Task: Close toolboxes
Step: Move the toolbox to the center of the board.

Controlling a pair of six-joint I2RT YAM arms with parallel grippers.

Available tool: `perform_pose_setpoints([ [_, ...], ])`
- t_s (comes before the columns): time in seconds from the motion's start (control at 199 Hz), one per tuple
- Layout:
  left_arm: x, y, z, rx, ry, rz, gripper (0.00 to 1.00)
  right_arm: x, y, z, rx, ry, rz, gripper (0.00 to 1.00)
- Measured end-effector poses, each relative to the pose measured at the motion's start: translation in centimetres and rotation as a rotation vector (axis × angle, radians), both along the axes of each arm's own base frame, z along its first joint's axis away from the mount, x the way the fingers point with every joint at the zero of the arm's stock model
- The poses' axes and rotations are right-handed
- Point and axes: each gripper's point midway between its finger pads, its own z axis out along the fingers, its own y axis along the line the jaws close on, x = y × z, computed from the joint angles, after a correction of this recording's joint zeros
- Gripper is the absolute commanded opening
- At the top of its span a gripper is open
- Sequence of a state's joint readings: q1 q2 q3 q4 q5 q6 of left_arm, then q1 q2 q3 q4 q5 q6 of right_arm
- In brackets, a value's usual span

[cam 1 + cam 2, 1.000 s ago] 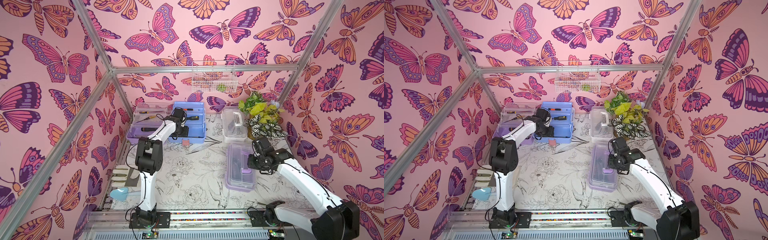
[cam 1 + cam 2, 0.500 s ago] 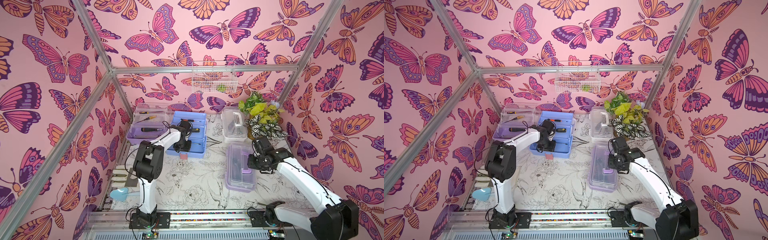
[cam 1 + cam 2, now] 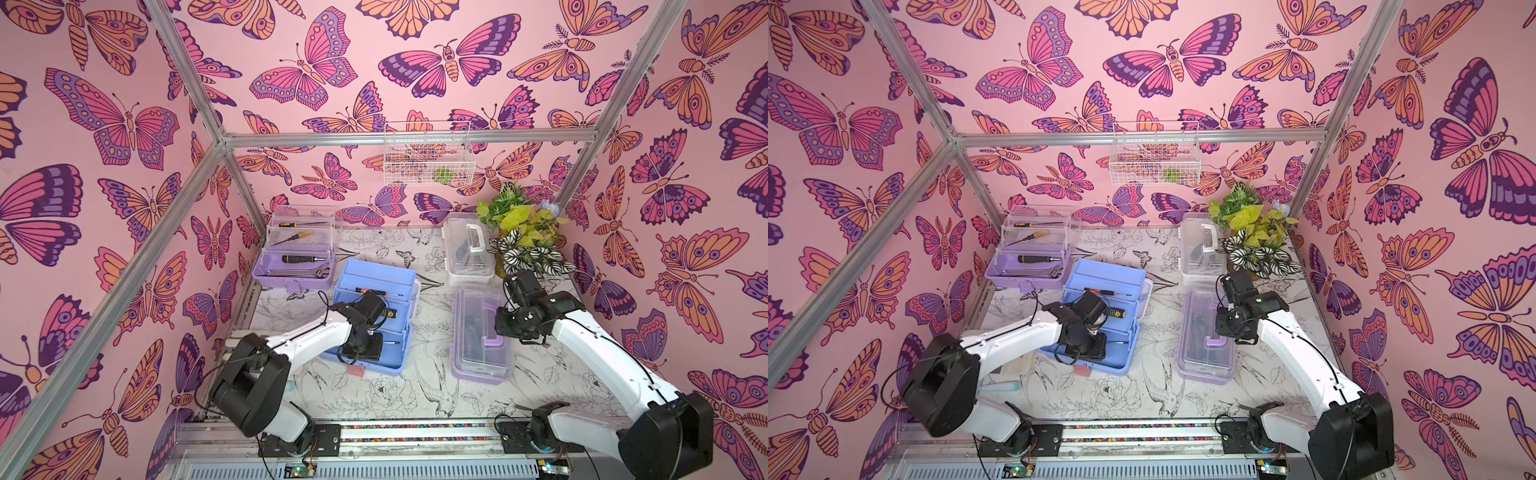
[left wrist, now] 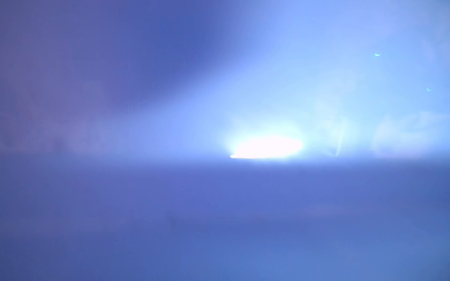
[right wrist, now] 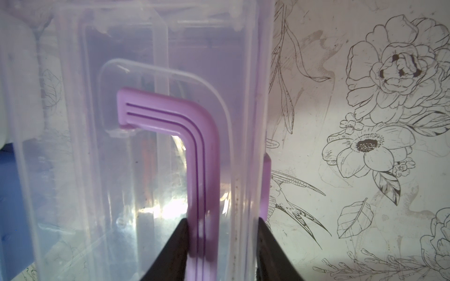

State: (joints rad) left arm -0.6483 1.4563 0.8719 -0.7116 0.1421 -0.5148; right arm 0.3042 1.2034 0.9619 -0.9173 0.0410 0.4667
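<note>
Right wrist view alone shows my right gripper (image 5: 222, 245) spread astride the handle (image 5: 203, 150) of the lilac toolbox (image 5: 109, 170). Left wrist view is only blue blur, so I cannot tell my left gripper (image 3: 366, 348)'s state.

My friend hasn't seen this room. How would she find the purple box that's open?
Look to the back left corner, where the pink butterfly walls meet. There sits a lilac plastic toolbox with its clear lid raised. The other lilac toolbox, nearer the front on the right, has its lid down; this one stands open, showing a black-handled screwdriver inside.
</note>
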Motion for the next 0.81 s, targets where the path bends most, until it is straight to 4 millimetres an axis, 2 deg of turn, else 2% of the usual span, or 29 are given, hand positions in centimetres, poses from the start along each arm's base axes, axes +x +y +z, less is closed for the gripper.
perform_pose_setpoints([
  [0.091,-0.4,-1.5,2.1,-0.073,-0.040,-0.014,0.77,0.3,0.2,0.1,0.005,-0.006,0.012,0.55],
  [0.232,0.6,-1.9,5.4,-0.128,-0.115,0.001,0.99,0.4,0.6,1.2,0.025,-0.023,0.036,0.60],
  [0.353,2.3,-1.3,9.1,-0.161,-0.204,0.019,0.99,0.7,1.6,4.0,0.081,-0.103,0.069,0.60],
  [0.468,5.8,1.3,13.4,-0.130,-0.326,0.069,0.97,0.7,2.5,6.2,0.119,-0.166,0.104,0.59],
  [0.539,8.7,3.3,15.8,-0.081,-0.402,0.107,0.91,0.6,2.6,6.4,0.123,-0.173,0.108,0.59],
  [0.615,11.7,6.0,17.4,-0.028,-0.461,0.161,0.85,0.5,2.6,6.3,0.126,-0.171,0.108,0.58],
  [0.715,15.0,9.8,17.6,0.044,-0.477,0.233,0.81,0.1,2.4,5.6,0.121,-0.155,0.106,0.58],
  [0.806,17.4,11.7,15.8,0.084,-0.447,0.253,0.80,-0.3,2.1,4.9,0.105,-0.132,0.099,0.57],
])
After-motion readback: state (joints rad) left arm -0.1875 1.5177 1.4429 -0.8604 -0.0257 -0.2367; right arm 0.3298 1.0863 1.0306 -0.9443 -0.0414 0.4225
